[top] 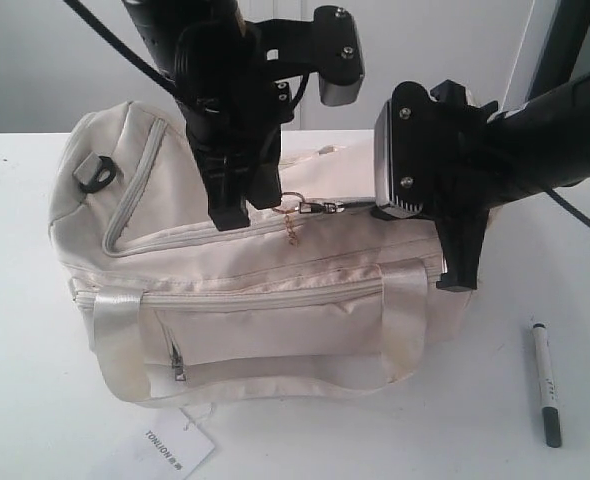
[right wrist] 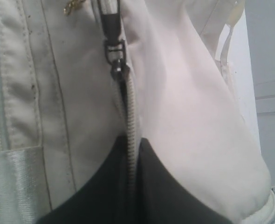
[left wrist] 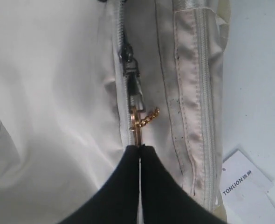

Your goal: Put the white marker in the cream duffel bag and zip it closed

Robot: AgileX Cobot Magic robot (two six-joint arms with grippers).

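Bag (top: 275, 290) — zip step. Left gripper (left wrist: 139, 149) pinched shut on pull (left wrist: 136, 125); right gripper (right wrist: 131, 142) clamps zip seam (right wrist: 130, 105). Draw pull straight along seam — marker (top: 546, 385) lies outside.

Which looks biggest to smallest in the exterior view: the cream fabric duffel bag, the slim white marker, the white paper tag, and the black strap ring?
1. cream fabric duffel bag
2. slim white marker and white paper tag: unsure, tag is cropped
3. black strap ring

White table (top: 15, 400) below; pale wall (top: 35, 60) behind; dark panel (top: 575, 40) at back right.
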